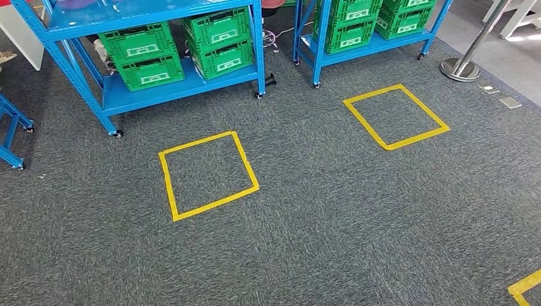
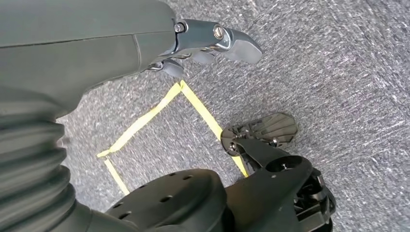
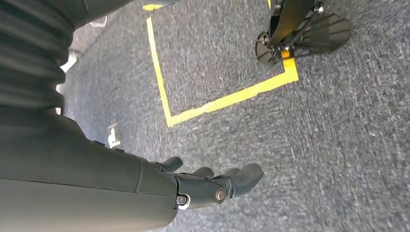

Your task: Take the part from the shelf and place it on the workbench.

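I saw both arms hanging over speckled grey carpet (image 1: pixel 332 210): left robot hand (image 2: pixel 212 46) and right robot hand (image 3: pixel 212 183) loosely spread, holding nothing. Ribbed green crates (image 1: pixel 143 54) sat on the blue steel shelf (image 1: pixel 172 89), well ahead of them; I couldn't make out the part.

Crate contents can't be told — the blue shelf (image 1: pixel 172 89) is cut off at the top edge.
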### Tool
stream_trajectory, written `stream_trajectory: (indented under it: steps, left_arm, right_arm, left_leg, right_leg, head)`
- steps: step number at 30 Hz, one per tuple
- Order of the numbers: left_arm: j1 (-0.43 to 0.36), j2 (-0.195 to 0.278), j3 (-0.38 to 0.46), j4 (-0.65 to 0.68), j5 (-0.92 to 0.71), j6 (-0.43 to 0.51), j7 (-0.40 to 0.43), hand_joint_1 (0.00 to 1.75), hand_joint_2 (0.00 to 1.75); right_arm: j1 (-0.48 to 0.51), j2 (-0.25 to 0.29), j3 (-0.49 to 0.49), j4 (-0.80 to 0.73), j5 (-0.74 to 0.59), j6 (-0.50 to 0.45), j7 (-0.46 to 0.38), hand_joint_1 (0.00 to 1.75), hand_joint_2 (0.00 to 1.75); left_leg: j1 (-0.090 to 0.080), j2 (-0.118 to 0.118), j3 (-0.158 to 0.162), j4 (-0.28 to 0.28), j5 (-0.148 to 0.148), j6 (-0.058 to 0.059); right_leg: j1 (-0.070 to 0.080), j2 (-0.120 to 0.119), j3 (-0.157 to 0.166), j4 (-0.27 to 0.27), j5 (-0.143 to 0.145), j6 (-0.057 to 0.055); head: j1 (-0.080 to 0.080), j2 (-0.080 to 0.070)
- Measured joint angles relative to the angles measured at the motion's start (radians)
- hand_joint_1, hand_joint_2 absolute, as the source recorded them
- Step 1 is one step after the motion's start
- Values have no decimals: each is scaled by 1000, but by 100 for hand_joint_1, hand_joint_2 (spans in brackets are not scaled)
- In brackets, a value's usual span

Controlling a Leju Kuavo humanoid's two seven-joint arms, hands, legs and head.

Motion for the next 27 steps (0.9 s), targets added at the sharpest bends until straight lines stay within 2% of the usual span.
stream_trajectory:
  steps: [16,25,27]
  left_arm:
    - [112,66,-170,-73,327,-54,-44,0,175]
    - [156,93,-243,-105,482,-80,-65,0,175]
    - [159,95,-250,-108,488,-80,-66,0,175]
  right_arm:
    - [93,-69,216,-70,-383,137,-13,0,175]
    - [129,-95,304,-95,-563,200,-19,0,175]
    - [132,-98,313,-97,-570,201,-19,0,87]
  left_leg:
    - [0,0,3,0,-4,3]
    - [0,0,5,0,-6,3]
    - [0,0,6,0,-6,3]
  right_leg:
    - [2,0,5,-4,-2,2]
    - [2,0,8,-5,-4,3]
    - [2,0,8,-5,-4,3]
  head:
    - [0,0]
    - [0,0]
    - [0,0]
